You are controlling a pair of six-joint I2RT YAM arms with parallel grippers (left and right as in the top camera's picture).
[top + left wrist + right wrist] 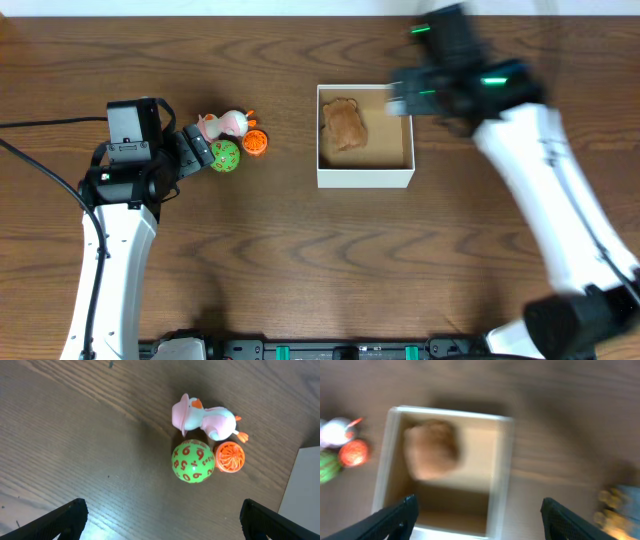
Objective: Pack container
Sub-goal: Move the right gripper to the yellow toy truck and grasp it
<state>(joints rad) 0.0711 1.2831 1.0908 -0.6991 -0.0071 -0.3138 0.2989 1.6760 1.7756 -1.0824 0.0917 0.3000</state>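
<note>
Our right gripper hangs spread over the container holding a brown toy, left gripper spread above pink duck, green numbered ball and orange ball on the wood-grain table.

One container, five toys

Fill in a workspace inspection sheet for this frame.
Surface: brown wood table, no spills seen.
Job's things: box holds a brown toy; duck, green ball and orange ball lie together on the table outside it.
Clutter: a yellow and grey toy on the table to the right.
Grippers: left tool open, near the green ball; right tool open, above the box, blurred.
Cables: black cable at the table's left side.
Surroundings: white strip beyond the far edge.
</note>
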